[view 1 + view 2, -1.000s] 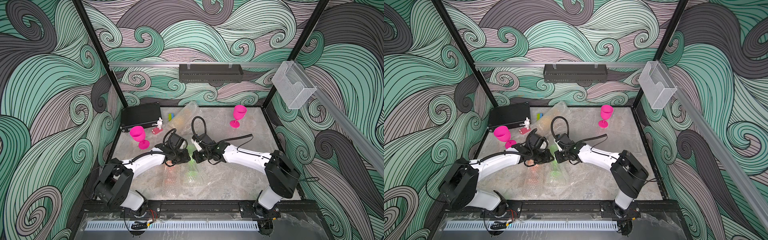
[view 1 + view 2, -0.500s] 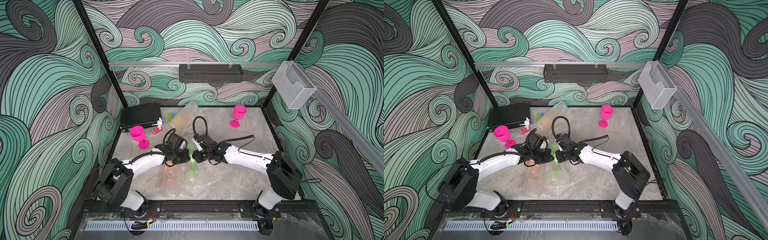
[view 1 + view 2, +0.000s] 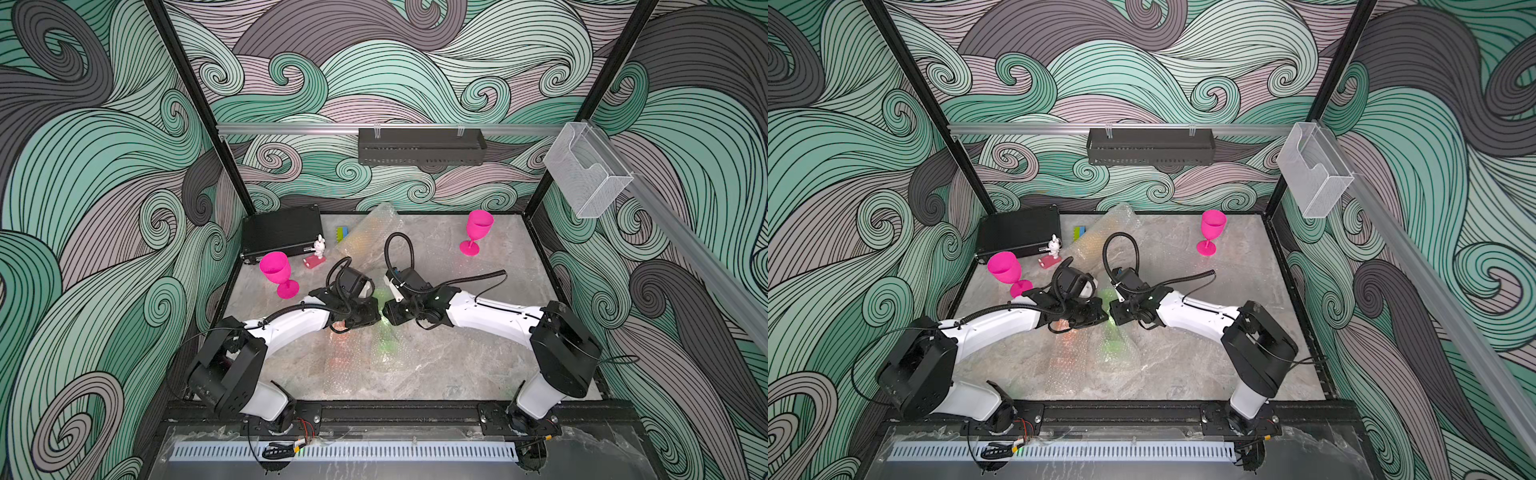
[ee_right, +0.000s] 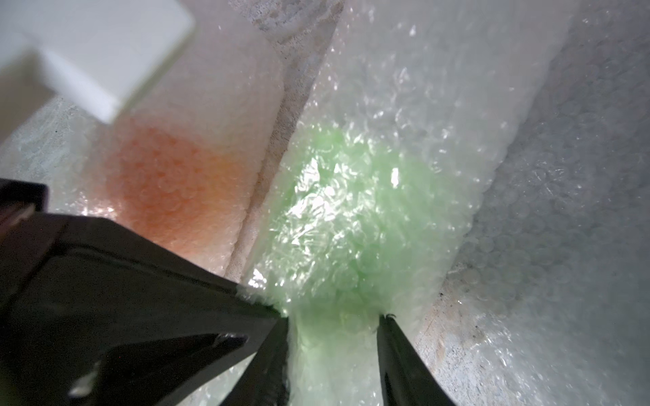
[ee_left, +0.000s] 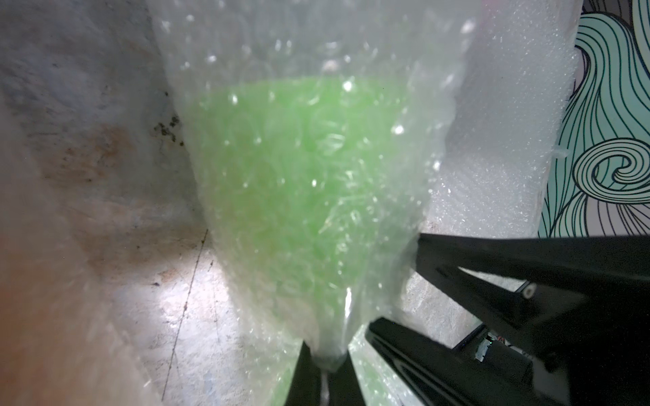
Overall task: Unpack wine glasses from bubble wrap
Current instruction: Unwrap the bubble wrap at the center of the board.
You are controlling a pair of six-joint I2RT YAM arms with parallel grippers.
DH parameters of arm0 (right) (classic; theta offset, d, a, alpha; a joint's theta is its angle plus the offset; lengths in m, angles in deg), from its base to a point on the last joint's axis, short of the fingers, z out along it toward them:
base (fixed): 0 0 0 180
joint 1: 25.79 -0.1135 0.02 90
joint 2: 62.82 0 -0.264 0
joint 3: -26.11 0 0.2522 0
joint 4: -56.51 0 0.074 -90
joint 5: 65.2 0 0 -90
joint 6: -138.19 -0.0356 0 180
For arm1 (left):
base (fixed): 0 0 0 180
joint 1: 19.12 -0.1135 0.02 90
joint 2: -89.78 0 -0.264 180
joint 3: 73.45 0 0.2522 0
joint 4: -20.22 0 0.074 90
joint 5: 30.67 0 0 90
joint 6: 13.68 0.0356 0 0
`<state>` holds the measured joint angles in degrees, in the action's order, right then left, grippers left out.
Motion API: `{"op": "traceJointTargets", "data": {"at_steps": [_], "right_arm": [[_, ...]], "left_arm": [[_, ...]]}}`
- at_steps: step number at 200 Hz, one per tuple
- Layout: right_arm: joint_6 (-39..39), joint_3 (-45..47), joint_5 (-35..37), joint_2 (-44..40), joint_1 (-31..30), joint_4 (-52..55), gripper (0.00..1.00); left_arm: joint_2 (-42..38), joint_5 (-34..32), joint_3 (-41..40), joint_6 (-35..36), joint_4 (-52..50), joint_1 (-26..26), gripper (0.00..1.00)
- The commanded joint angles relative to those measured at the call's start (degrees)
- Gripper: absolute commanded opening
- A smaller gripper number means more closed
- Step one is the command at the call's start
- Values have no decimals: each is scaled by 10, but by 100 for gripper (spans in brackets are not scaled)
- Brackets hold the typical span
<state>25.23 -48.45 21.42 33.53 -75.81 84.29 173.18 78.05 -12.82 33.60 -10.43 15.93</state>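
Overhead, tools: left tool [image 3: 372,321] and right tool [image 3: 387,319] face tip to tip at mid worktop [image 3: 478,365], equally near the bundle.
Overhead, green glass [image 3: 387,345]: lies flat inside a bubble wrap sleeve [image 3: 1119,359]. In both top views its long axis runs from the tools toward the front edge.
Left wrist, left tool [image 5: 325,362]: jaws together, clamped on the sleeve's narrow middle. The green glass widens straight away from the tips.
Right wrist, right tool [image 4: 332,337]: jaws apart, tips touching the sleeve on either side. Squeezing or not, I cannot tell.
Right wrist, neighbour: orange glass [image 4: 169,182], also wrapped, lies just beside.
Judgement: a pull along that axis probably suits the left tool.
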Motion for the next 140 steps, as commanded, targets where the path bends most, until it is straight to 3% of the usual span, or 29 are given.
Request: {"op": "traceJointTargets", "data": {"at_steps": [1,140], "right_arm": [[-2,-9,10,15,-2,-8,44],[6,-43,32,26,6,-9,44]], "left_arm": [[-6,12,21,-4,-17,-3,5],[0,21,19,3,-16,3,1]]}}
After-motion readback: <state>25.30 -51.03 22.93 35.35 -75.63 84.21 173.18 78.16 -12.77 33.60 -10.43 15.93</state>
